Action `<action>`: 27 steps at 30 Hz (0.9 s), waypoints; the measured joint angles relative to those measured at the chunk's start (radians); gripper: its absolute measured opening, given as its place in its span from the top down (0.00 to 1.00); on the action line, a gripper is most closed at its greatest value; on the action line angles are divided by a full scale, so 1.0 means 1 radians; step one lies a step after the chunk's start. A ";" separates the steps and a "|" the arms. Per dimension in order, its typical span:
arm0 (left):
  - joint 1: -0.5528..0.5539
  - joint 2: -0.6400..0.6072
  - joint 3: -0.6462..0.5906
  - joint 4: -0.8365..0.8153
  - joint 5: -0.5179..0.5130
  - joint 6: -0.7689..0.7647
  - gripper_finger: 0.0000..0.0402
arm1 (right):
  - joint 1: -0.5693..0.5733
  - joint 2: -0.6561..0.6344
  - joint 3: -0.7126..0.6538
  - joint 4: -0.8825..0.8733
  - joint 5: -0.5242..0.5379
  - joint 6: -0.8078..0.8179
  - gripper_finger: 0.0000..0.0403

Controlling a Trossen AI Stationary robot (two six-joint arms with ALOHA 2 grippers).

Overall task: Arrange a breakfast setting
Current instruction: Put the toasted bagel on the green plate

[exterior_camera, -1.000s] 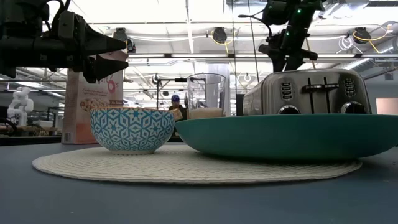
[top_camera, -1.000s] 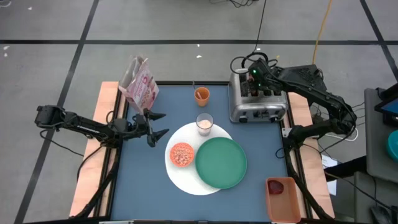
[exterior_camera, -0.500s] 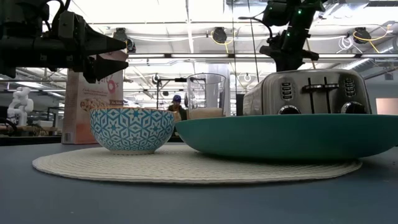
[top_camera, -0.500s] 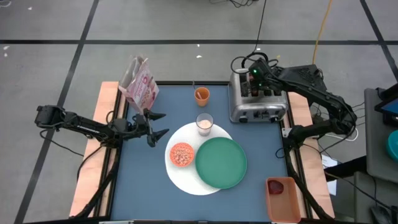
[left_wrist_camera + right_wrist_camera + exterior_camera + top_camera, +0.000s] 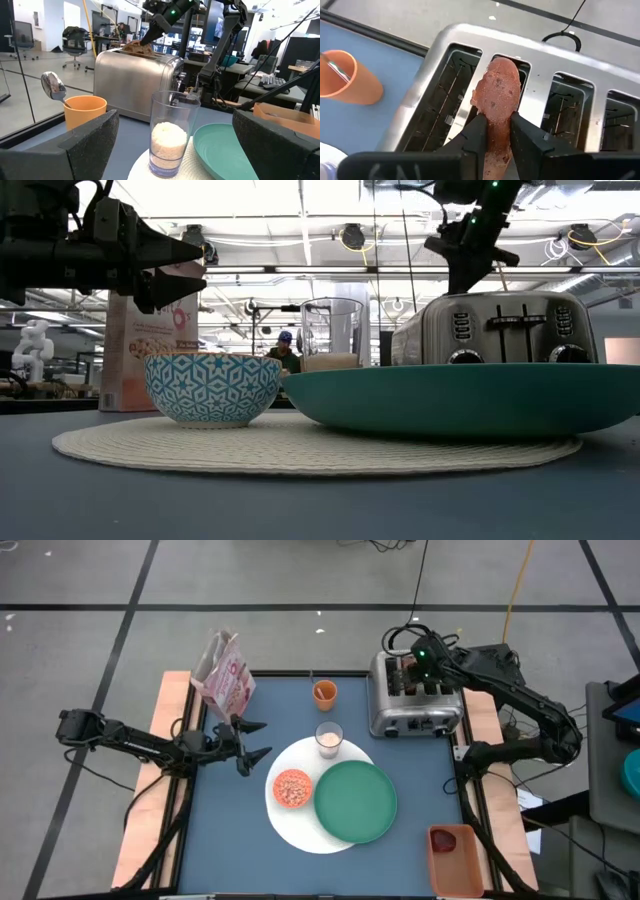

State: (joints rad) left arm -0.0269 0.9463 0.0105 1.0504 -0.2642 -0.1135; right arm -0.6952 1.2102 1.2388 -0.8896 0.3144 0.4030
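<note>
My right gripper is above the silver toaster, shut on a brown bagel piece over the second slot. My left gripper is open and empty, raised above the table's left side beside the pink cereal box. The green plate and the small cereal bowl sit on the large white placemat. The milk glass stands at its far rim. The orange cup holds a spoon. A dark red fruit lies in an orange tray. My right gripper pinches the bagel piece's upper end between its two fingers, one on each flat face. The fingers come from above, pointing down. The piece stands on edge below them, its lower end at the slot's mouth; whether it is clear of the slot, I cannot tell.
The toaster stands at the far right, the cereal box at the far left corner. The orange tray sits on the table's near right corner. Bare blue table lies at the near left.
My right gripper has risen above the toaster and shifted a little toward the table's right edge, having closed on the bagel piece.
</note>
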 joint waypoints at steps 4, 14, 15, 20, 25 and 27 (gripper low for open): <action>0.000 0.000 0.000 0.000 0.000 0.000 0.03 | 0.000 -0.047 0.000 0.009 0.000 0.000 0.83; 0.000 0.000 0.000 0.000 0.000 0.000 0.03 | 0.000 -0.196 0.000 0.063 -0.004 -0.001 0.83; 0.000 0.000 0.000 0.000 0.000 0.000 0.03 | 0.000 -0.211 0.000 0.064 -0.005 -0.001 0.83; 0.000 0.000 0.000 0.000 0.000 0.000 0.03 | 0.002 -0.286 0.000 0.082 -0.033 0.000 0.83; 0.000 0.000 0.000 0.000 0.000 0.001 0.03 | 0.002 -0.344 0.000 0.134 -0.169 0.003 0.83; 0.000 0.000 0.000 0.000 0.000 0.001 0.03 | 0.002 -0.359 0.001 0.154 -0.247 0.004 0.83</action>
State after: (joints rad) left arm -0.0269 0.9463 0.0105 1.0508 -0.2638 -0.1127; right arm -0.6930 0.8510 1.2396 -0.7359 0.0678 0.4068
